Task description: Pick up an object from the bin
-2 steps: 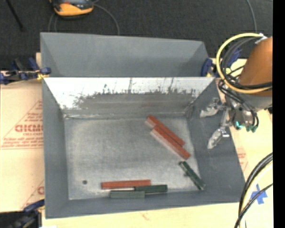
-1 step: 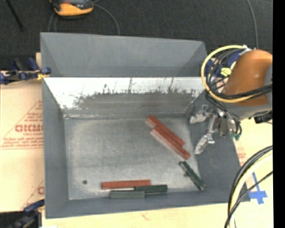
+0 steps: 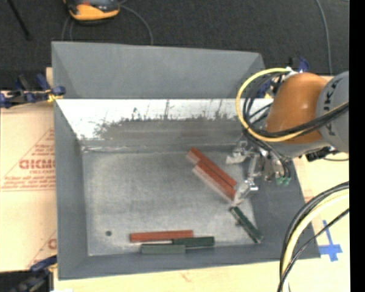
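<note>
In the camera view the grey bin [image 3: 70, 181] has sloping walls round a flat floor, and most of that floor is bare. Most of the left half and the middle lies open, with nothing there but the bars at the foot of the near wall and a small dark speck [image 3: 108, 233] near the lower left corner.

The crowding is along two edges. At the foot of the near wall a lower red-brown bar [image 3: 161, 236] and a dark green bar [image 3: 177, 244] lie flat, side by side and parallel to that wall, touching or very nearly so. On the right, the arm with its orange cover [image 3: 295, 105] and looped cables hangs over the rim. The gripper [image 3: 247, 186] sits low in the bin's right part, close to the foot of the right wall, with little room on that side. Whether it is open or closed cannot be told (its lower parts are a tangle of metal against the grey floor).

Just left of the gripper lies the slanted red-brown bar [image 3: 212, 170]. It runs from upper left, near the foot of the back wall, down to lower right, where its end comes right up to the gripper's tip; contact cannot be made out. It is long, narrow and straight, with a paler strip along its lower left side. Below the gripper a thin dark green stick [image 3: 246, 224] slants toward the lower right corner, just apart from that bar's end.
</note>
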### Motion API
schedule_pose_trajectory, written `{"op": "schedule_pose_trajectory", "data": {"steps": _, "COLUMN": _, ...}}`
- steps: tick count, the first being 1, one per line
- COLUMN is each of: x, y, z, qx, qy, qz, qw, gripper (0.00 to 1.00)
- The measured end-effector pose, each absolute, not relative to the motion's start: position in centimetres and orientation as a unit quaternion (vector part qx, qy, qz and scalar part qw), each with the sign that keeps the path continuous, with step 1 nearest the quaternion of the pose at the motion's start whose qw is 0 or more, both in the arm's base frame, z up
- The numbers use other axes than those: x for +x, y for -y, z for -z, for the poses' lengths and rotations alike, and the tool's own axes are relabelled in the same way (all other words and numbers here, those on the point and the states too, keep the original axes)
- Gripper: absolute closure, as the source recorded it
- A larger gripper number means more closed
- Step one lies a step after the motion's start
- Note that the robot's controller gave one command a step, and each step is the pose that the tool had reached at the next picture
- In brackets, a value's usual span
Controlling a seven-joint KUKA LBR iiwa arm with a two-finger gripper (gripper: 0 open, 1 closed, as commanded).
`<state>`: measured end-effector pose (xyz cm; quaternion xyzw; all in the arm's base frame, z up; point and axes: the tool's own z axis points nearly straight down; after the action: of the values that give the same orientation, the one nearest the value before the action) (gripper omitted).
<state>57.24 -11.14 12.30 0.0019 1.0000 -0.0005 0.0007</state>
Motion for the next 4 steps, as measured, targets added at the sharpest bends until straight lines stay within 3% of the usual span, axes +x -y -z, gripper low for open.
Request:
{"op": "schedule_pose_trajectory", "data": {"steps": 1, "x": 57.8, "y": 11.3, "z": -8.8, "qx": -0.064, "qy": -0.998, "qz": 0.001, "qw": 0.003, "gripper": 0.00}}
{"op": "schedule_pose_trajectory", "data": {"steps": 2, "x": 57.8, "y": 11.4, "z": -8.4, "qx": -0.038, "qy": -0.999, "qz": 0.001, "qw": 0.001, "gripper": 1.00}}
{"op": "schedule_pose_trajectory", "data": {"steps": 3, "x": 57.8, "y": 11.3, "z": -8.4, "qx": -0.039, "qy": -0.999, "qz": 0.001, "qw": 0.001, "gripper": 1.00}}
{"op": "schedule_pose_trajectory", "data": {"steps": 4, "x": 57.4, "y": 10.5, "z": -10.3, "qx": -0.100, "qy": -0.995, "qz": 0.000, "qw": -0.003, "gripper": 1.00}}
